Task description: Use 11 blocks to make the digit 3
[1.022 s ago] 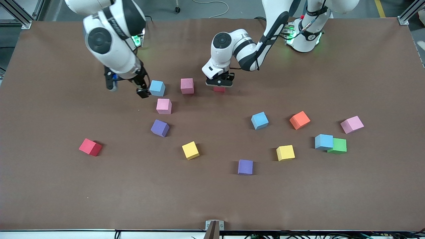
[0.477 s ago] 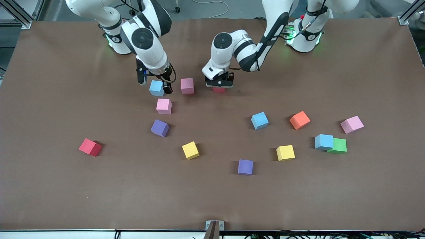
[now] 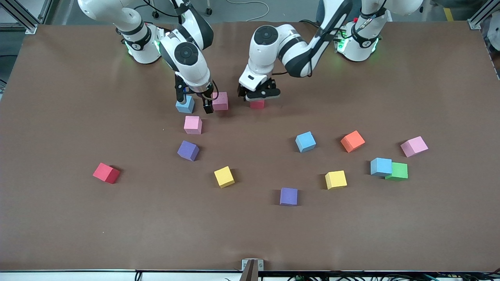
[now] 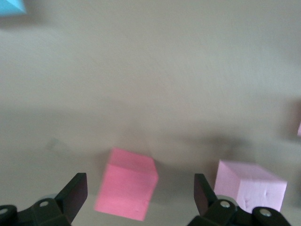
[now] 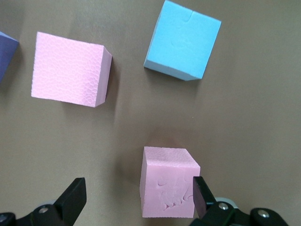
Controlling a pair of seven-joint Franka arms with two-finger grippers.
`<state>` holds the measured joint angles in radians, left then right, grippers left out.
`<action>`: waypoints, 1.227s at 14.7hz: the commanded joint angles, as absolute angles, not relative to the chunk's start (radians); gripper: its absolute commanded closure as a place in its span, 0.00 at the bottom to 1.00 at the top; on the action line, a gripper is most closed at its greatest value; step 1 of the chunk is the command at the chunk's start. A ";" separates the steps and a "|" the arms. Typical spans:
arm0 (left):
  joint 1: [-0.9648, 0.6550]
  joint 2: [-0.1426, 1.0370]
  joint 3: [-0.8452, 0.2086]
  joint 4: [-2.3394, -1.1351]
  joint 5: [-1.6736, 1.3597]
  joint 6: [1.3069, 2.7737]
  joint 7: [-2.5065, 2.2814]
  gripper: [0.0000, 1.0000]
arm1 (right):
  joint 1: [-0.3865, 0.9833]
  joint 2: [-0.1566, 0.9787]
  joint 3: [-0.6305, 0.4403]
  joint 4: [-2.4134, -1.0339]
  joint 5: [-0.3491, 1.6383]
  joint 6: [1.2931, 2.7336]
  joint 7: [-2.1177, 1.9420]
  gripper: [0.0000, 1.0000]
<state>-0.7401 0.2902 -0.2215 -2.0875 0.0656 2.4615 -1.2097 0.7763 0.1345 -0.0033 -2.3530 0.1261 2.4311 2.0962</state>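
Note:
A red block (image 3: 257, 104) (image 4: 127, 190) rests on the table between the fingers of my open left gripper (image 3: 258, 95) (image 4: 139, 188); neither finger touches it. Beside it, toward the right arm's end, lie a pink block (image 3: 220, 100) (image 4: 251, 186) (image 5: 169, 188) and a light blue block (image 3: 184, 104) (image 5: 183, 40), with gaps between them. My right gripper (image 3: 208, 106) (image 5: 138, 193) hangs open over that pink block, which sits close to one finger. No digit 3 shows; the blocks lie apart.
Nearer the front camera are a second pink block (image 3: 192, 125) (image 5: 69, 69), two purple (image 3: 188, 150) (image 3: 288, 196), a red (image 3: 106, 173) and two yellow (image 3: 224, 176) (image 3: 336, 180). Light blue (image 3: 305, 141), orange (image 3: 352, 141), pink (image 3: 414, 146) and touching light blue (image 3: 381, 166) and green (image 3: 398, 171) blocks lie toward the left arm's end.
My left gripper was shut on the red block and has opened, leaving it on the table. My right gripper swung past the light blue block to the pink block.

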 commanded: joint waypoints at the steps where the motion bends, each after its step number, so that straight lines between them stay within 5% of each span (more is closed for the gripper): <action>1: -0.632 0.239 -0.222 -2.048 0.061 2.321 -1.174 0.00 | 0.814 0.158 -0.014 -2.364 0.141 2.471 2.124 0.00; 8: -0.303 0.313 -0.224 -1.979 0.061 2.258 -0.686 0.00 | 0.871 0.187 -0.012 -2.439 0.141 2.582 2.157 0.00; 15: -0.270 0.514 -0.221 -1.881 0.052 2.328 -0.748 0.00 | 0.891 0.228 -0.012 -2.437 0.141 2.629 2.201 0.00; 18: -0.287 0.534 -0.221 -1.884 0.054 2.342 -0.816 0.00 | 0.894 0.242 -0.014 -2.436 0.141 2.638 2.203 0.21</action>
<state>-0.2781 0.5250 -0.2174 -1.9015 0.0657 2.3443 -0.7805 0.8761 0.2369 -0.0045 -2.4213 0.1261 2.6105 2.1818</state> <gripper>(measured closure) 0.000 0.057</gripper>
